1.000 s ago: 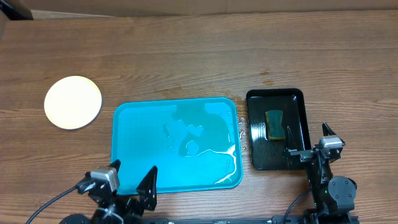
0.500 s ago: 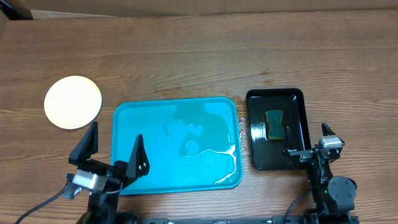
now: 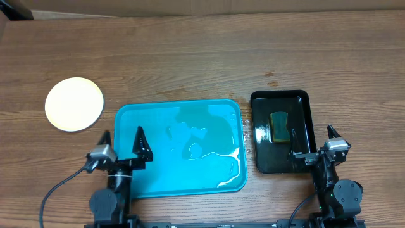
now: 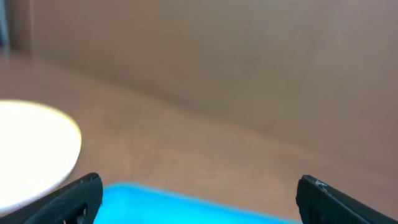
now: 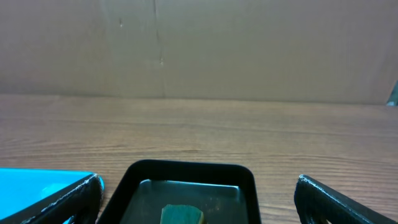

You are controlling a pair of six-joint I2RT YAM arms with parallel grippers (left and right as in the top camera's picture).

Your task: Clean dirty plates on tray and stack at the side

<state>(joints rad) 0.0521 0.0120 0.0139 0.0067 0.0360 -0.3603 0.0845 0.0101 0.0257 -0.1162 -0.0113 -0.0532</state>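
Observation:
The turquoise tray (image 3: 152, 120) lies in the middle of the table, bare of plates, with water pooled on its right half. A pale yellow-green plate (image 3: 74, 104) sits on the wood at the left, apart from the tray; from above I cannot tell if others lie under it. It also shows in the left wrist view (image 4: 31, 149), with the tray's edge (image 4: 186, 205) below. My left gripper (image 3: 120, 140) is open and empty over the tray's near left corner. My right gripper (image 3: 313, 140) is open and empty at the near end of the black tray.
A glossy black tray (image 3: 304, 101) right of the turquoise tray holds a green-and-yellow sponge (image 3: 280, 126), also seen in the right wrist view (image 5: 181, 215). Water drops (image 3: 246, 130) lie between the two trays. A cardboard wall stands behind the table.
My left arm swung from the table's near edge out to the left, and is still moving, with its open gripper over the tray's near left corner. The right arm has not moved.

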